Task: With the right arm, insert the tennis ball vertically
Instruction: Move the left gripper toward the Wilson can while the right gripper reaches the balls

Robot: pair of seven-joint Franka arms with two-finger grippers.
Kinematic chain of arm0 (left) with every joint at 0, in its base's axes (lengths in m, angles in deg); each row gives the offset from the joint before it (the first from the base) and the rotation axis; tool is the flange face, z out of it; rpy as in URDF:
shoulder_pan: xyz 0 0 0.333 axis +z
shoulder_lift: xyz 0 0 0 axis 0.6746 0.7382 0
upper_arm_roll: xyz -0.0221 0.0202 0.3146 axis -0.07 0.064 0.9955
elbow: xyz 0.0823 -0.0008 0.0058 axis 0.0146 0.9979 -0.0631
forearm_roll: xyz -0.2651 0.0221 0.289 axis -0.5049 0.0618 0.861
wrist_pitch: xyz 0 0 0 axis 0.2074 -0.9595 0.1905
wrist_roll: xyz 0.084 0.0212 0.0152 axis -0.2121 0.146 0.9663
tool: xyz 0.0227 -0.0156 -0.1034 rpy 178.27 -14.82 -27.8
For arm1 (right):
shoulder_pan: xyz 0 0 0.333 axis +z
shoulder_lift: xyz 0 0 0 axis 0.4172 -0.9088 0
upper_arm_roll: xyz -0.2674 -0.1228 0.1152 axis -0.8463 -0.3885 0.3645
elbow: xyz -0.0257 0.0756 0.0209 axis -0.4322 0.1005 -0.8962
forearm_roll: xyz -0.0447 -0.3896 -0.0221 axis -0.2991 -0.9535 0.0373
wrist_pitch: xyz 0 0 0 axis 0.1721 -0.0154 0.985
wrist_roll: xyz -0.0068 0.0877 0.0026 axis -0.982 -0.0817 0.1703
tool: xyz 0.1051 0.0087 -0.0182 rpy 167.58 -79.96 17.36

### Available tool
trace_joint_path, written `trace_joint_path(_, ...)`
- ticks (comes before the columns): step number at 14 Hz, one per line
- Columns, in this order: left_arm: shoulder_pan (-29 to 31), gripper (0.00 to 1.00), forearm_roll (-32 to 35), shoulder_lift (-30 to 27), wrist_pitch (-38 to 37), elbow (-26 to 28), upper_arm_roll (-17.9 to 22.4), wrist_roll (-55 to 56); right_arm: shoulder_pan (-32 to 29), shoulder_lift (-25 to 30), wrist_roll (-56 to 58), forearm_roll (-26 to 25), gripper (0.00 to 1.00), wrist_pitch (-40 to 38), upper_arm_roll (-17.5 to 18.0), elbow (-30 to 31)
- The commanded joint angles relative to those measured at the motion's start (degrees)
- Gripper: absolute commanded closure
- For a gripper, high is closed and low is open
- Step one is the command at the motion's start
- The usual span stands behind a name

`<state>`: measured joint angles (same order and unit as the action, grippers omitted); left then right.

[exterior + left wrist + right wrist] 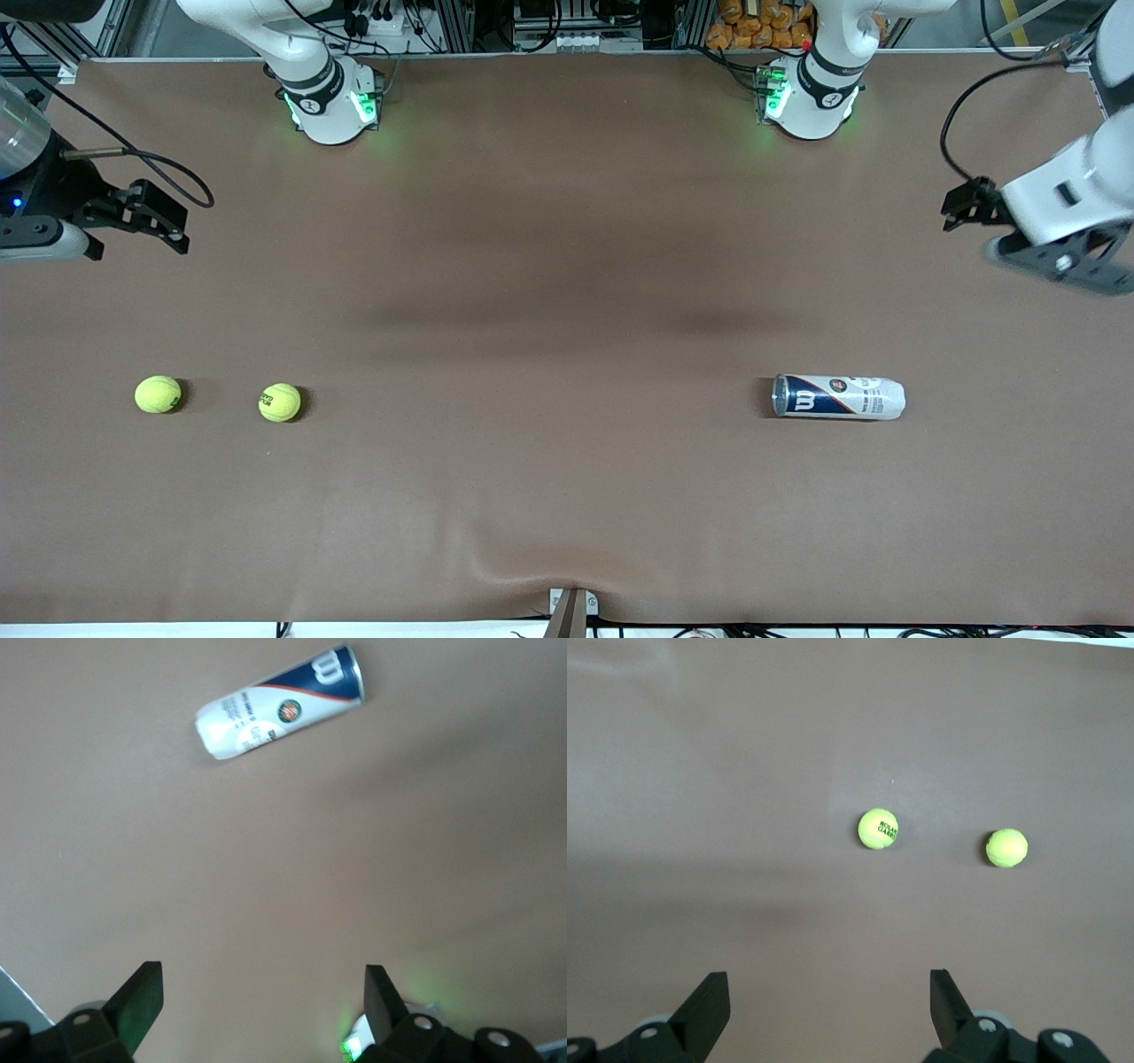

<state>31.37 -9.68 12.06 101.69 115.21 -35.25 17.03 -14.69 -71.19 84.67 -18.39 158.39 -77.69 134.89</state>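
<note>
Two yellow-green tennis balls lie on the brown table toward the right arm's end: one (pixel 158 394) (pixel 1006 848) close to that end, the other (pixel 280 402) (pixel 878 828), with dark print, beside it toward the middle. A blue-and-white ball can (pixel 839 396) (pixel 279 713) lies on its side toward the left arm's end, its metal-rimmed end facing the table's middle. My right gripper (pixel 164 221) (pixel 828 979) hangs open and empty over the table at its own end, apart from the balls. My left gripper (pixel 961 206) (pixel 263 970) moves open and empty at its own end.
The two arm bases (pixel 330 106) (pixel 808 97) stand along the table's edge farthest from the front camera. A black cable (pixel 168 168) loops from the right arm's hand. A small bracket (pixel 571 607) sits at the table's near edge.
</note>
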Motion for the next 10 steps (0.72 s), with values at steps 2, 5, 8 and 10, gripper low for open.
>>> trace_joint_path(2,-2.74,0.00,5.16,9.44,2.88,-3.20,-0.32,-11.22,-0.65,-1.82,0.22,-0.88,0.00,0.63,0.12,-0.62)
trace_joint_path(5,-5.20,0.00,9.31,14.28,9.39,-3.21,-0.32,-13.27,-2.14,-1.82,0.66,-0.26,0.00,0.63,0.03,-0.45)
trace_joint_path(8,-6.17,0.00,10.72,18.50,13.79,-3.29,-0.23,-13.62,-5.13,-5.76,1.45,-0.70,0.00,4.13,-0.06,1.91)
trace_joint_path(10,-6.61,0.00,16.05,21.23,17.65,-3.29,-0.40,-14.06,-7.76,-6.48,1.54,-0.44,0.00,10.18,0.03,7.26)
